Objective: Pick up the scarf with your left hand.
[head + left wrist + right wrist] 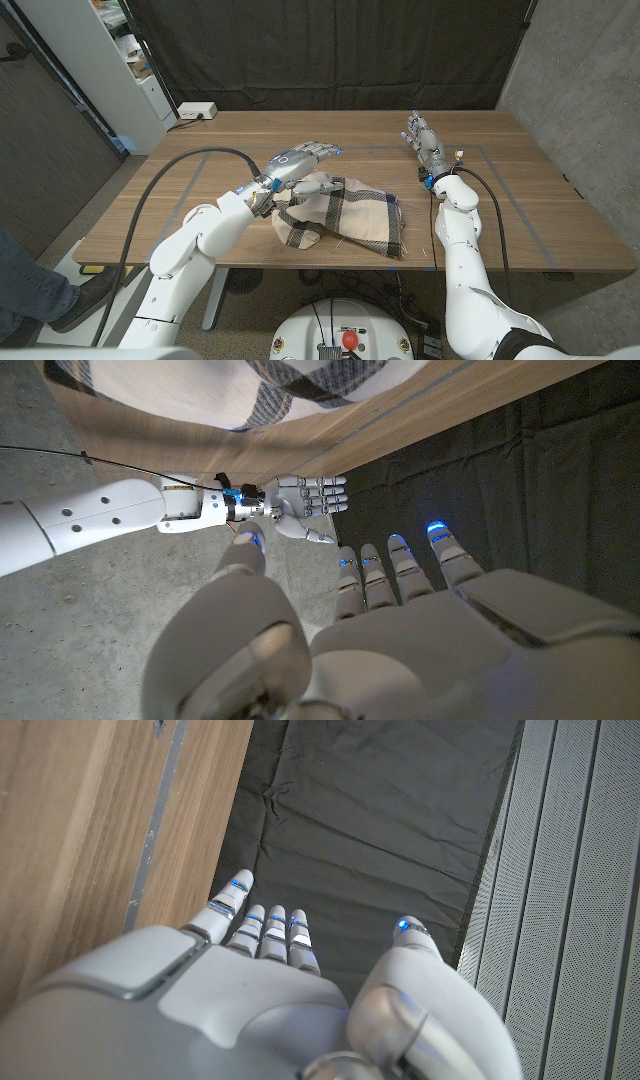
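Scarf: cream-and-black plaid cloth scarf (345, 215), crumpled on wooden desk (530, 200), near front edge
Left hand (300, 160): above scarf's left end; fingers extended, holding nothing
Right hand (424, 138): well apart, fingers straight, empty

The head view looks down from above the near edge of the tabletop (300, 130), facing the far black curtain (330, 50), wide enough to take in both arms and the whole wooden surface. The left wrist view sits close behind the left hand (420, 620) and looks along its palm, turned over; it takes in the tabletop's wood, the curtain and the right hand (305, 505), all shared with the head view. The right wrist view sits just as close behind the right hand (270, 990), facing the curtain and a strip of tabletop, which the other views also show.
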### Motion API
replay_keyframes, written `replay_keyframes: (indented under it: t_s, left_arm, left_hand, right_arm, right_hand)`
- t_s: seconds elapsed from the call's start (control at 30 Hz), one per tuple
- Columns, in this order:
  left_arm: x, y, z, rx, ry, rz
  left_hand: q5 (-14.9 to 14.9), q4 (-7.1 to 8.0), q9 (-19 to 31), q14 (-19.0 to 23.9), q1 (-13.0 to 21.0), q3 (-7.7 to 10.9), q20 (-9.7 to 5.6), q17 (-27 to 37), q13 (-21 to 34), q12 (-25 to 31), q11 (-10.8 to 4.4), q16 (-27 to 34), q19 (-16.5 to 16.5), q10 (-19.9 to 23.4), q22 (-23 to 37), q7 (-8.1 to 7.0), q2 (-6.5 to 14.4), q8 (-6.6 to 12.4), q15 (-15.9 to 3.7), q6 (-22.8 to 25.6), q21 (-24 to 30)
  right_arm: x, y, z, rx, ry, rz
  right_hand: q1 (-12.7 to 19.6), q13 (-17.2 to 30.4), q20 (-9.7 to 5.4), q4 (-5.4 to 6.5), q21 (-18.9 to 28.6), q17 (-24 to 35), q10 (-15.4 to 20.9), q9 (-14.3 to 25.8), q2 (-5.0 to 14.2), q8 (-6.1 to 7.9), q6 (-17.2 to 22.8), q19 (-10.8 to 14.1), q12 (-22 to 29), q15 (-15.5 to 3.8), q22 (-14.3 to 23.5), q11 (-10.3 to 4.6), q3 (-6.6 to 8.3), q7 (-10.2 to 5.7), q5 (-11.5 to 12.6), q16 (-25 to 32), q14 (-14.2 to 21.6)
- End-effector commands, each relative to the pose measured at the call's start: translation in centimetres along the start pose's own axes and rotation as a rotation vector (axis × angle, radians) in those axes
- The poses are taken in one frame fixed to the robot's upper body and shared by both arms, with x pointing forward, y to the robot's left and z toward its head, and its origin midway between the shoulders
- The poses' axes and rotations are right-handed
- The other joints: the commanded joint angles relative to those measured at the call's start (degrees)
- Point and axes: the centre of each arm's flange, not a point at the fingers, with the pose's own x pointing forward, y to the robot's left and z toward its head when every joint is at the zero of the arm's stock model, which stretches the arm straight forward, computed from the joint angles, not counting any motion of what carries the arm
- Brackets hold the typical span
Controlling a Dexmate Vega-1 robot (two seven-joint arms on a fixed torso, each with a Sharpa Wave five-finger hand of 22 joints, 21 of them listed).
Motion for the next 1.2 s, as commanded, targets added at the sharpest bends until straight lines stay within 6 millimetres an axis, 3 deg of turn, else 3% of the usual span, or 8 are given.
replay_keyframes:
  t_s: [0.03,0.5,1.2]
  left_arm:
    - [0.2,-0.6,0.5,0.056,0.019,-0.035]
    - [0.0,-1.0,0.6,0.065,0.038,-0.061]
    - [0.5,-1.8,1.2,0.137,0.086,-0.12]
  left_hand:
    - [0.2,0.32,0.1,0.2,0.7,-0.08,0.46,0.2,0.3,-0.3,0.1,-0.1,0.1,-0.6,0.2,0.14,-0.3,-0.26,0.67,-0.6,0.6]
    - [0.2,0.98,0.1,0.3,-1.0,-1.62,0.63,0.5,0.5,-0.7,0.05,-0.2,1.3,-1.4,0.4,-0.69,-2.3,-0.53,1.5,-1.4,0.9]
    - [1.2,2.44,0.2,0.6,-5.6,-5.59,0.7,0.8,0.7,-0.9,2.21,0.0,4.2,-1.9,0.4,-2.09,-6.5,-0.64,3.41,-2.5,1.2]
  right_arm:
    - [0.0,-0.1,-0.1,0.0,0.005,-0.005]
    - [-0.2,0.0,-0.5,0.003,0.012,-0.001]
    - [-0.1,0.1,-0.8,0.01,0.018,0.001]
  right_hand:
    - [0.3,0.3,0.5,-0.21,0.0,0.1,0.2,0.1,0.18,-0.04,0.6,0.3,-0.1,0.35,0.3,0.34,0.14,0.12,0.4,0.0,0.4]
    - [0.2,0.3,0.67,-0.26,0.0,0.1,0.1,0.1,0.23,-0.07,0.6,0.2,-0.1,0.48,0.3,0.19,0.07,0.05,0.4,-0.1,0.4]
    - [0.2,0.3,0.82,-0.35,-0.1,0.2,0.3,0.1,0.29,-0.04,0.8,0.1,-0.1,0.53,0.3,0.2,-0.03,-0.1,0.5,-0.1,0.5]
